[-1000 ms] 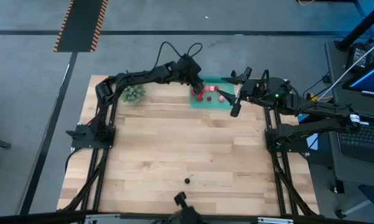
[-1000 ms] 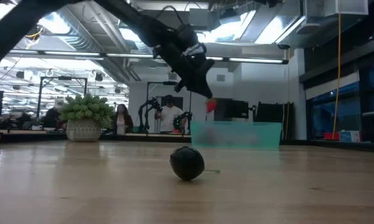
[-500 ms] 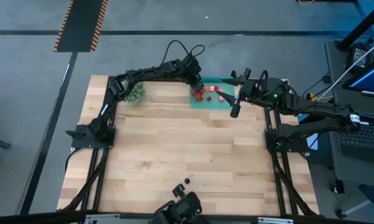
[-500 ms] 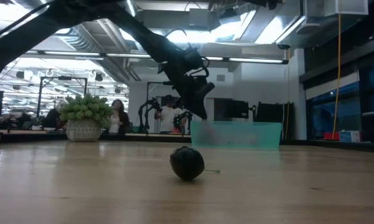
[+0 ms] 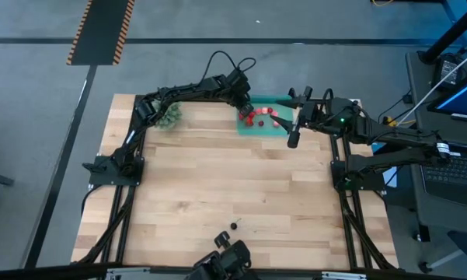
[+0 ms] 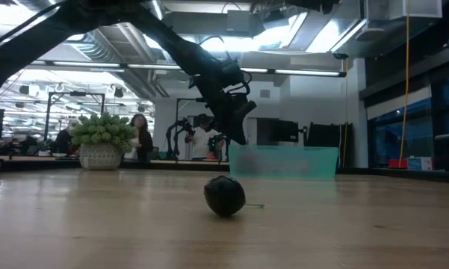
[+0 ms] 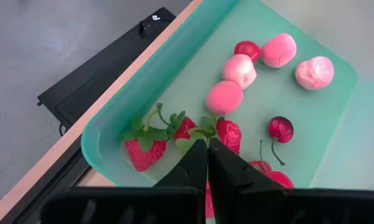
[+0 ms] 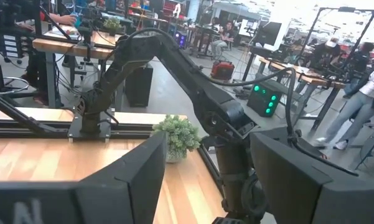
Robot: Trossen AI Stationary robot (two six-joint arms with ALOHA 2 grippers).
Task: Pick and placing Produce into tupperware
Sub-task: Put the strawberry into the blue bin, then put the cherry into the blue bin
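Note:
The teal tupperware lies at the table's far edge with several red and pink produce pieces in it. My left gripper reaches down into its left end, shut at a red strawberry. Other strawberries, pink pieces and cherries lie on the tray floor. My right gripper hovers open and level beside the tray's right end, with nothing between its fingers. A dark berry rests on the table near the front edge. My left gripper pinches the strawberry's green leafy cap between its two fingertips. The fingers slant down from the table's left side. The red body lies just beyond the tips on the tray floor, among the other pieces.
A bushy green clump stands at the far left by the left arm. The dark berry lies alone on the broad wooden top near the front edge. In the low view people and benches show in the room beyond the tray's wall.
My left gripper has gone down and toward the tray's left end, tipping more steeply downward, still shut. The red piece that hung at its tips above the tray wall has sunk behind the wall into the tray. For the last half second it has kept still.

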